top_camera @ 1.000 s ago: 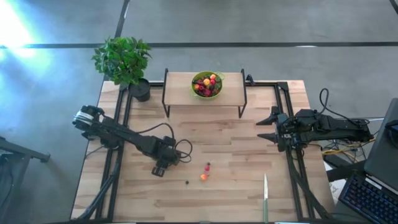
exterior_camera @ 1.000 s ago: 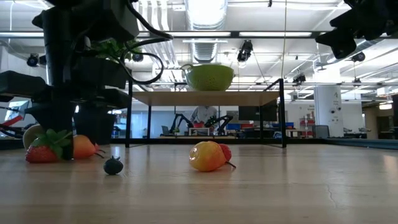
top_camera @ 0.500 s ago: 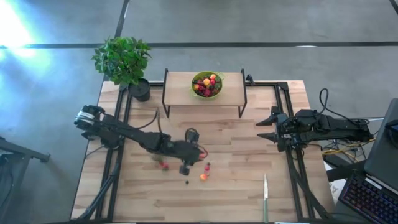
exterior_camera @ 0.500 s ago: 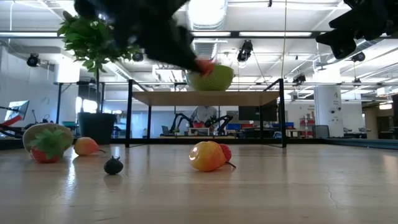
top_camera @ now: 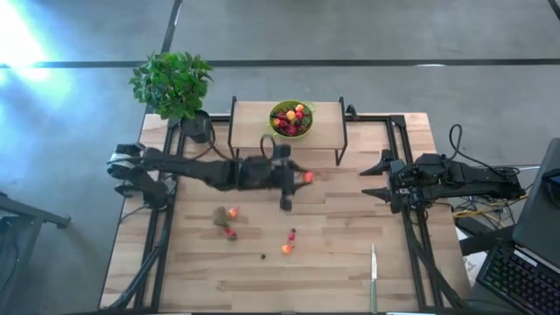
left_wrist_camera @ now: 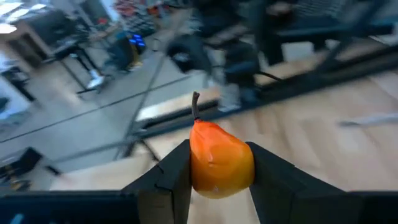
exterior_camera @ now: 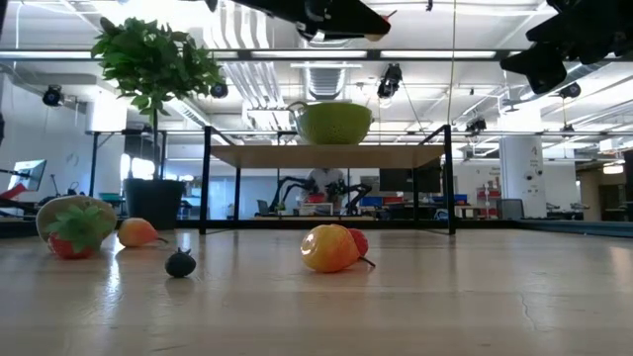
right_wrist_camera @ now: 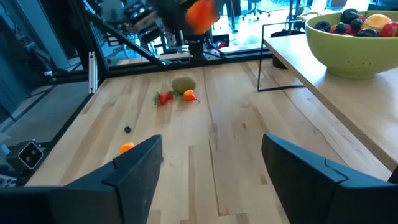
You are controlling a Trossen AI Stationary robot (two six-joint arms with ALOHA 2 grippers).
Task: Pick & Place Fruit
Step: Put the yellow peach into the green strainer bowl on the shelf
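On the wooden table [top_camera: 350, 236], lifted clear above it just before the raised shelf [top_camera: 254, 124], an orange pear-shaped fruit [left_wrist_camera: 219, 160] sits clamped between the fingers of the left end effector [top_camera: 302, 178]. The kiwi [top_camera: 220, 214], a strawberry [top_camera: 229, 234] and 4 more small fruits lie on the table below; the green bowl [top_camera: 291, 118] of fruit stands on the shelf. The right end effector [top_camera: 374, 178] waits open at the table's right edge

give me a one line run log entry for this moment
left gripper: shut on orange pear, raised near the shelf | right gripper: open, waiting at table's right edge | green bowl: on shelf, holds fruit
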